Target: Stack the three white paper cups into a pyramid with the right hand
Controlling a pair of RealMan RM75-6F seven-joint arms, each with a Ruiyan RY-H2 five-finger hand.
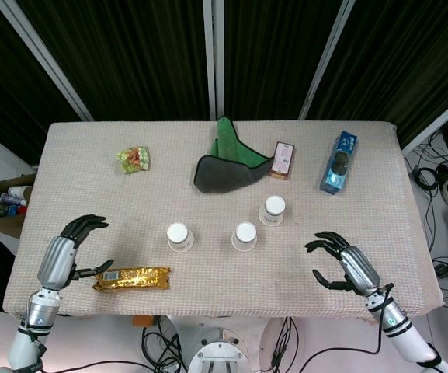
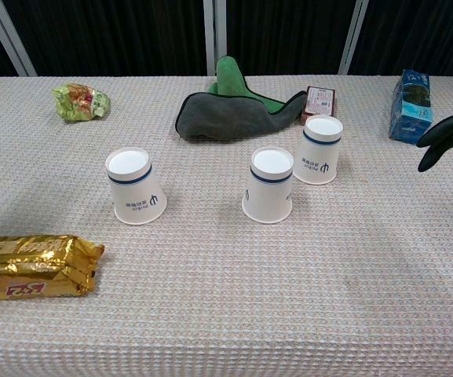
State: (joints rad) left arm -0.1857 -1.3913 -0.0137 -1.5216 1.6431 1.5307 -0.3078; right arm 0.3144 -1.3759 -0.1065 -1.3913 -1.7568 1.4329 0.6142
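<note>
Three white paper cups stand upside down on the table: a left cup (image 1: 179,236) (image 2: 136,187), a middle cup (image 1: 244,235) (image 2: 270,184) and a right cup (image 1: 272,210) (image 2: 319,149) set slightly further back. My right hand (image 1: 342,263) (image 2: 452,145) hovers open to the right of the cups, fingers spread, apart from all of them. My left hand (image 1: 72,245) is open at the table's near left, by a gold snack pack (image 1: 132,277) (image 2: 30,267).
A grey and green cloth (image 1: 227,165) (image 2: 234,110) lies behind the cups. A brown box (image 1: 283,159) (image 2: 319,101) and a blue carton (image 1: 338,162) (image 2: 410,104) sit at the back right, a green snack bag (image 1: 133,159) (image 2: 81,102) at the back left.
</note>
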